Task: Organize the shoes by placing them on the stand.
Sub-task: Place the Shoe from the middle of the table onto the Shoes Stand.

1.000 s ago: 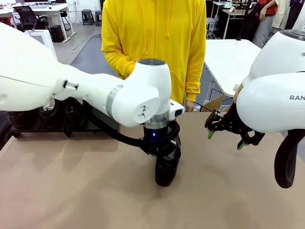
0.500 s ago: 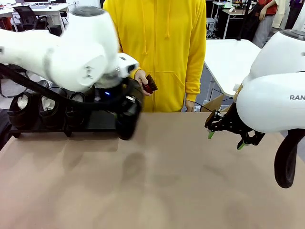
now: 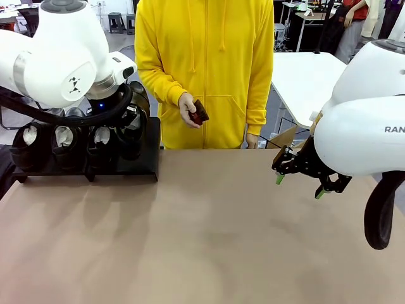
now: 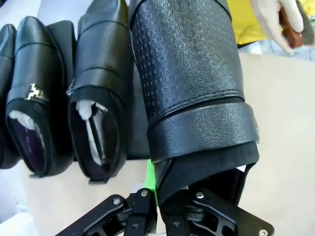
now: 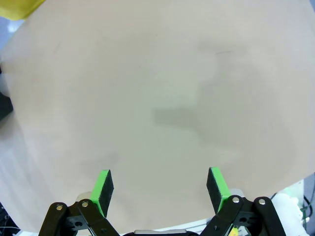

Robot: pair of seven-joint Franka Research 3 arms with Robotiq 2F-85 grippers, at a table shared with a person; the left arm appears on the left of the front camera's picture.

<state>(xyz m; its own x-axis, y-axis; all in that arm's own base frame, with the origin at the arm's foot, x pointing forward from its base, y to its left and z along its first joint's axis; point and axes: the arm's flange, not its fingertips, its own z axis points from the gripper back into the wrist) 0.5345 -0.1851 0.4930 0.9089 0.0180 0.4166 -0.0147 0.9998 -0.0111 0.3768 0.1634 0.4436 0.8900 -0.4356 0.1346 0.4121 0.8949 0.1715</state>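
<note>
One shoe (image 4: 192,88), carried from table centre, now over stand (image 3: 142,166).

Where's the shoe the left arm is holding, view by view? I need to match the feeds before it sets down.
Front view: the held shoe is upper left, under the left wrist, at the right end of the stand.
Left wrist view: it fills the centre and right, heel collar nearest the camera.
Right wrist view: bare table beyond open fingers.
Shared landmark: the paper-stuffed shoe next to it.
</note>
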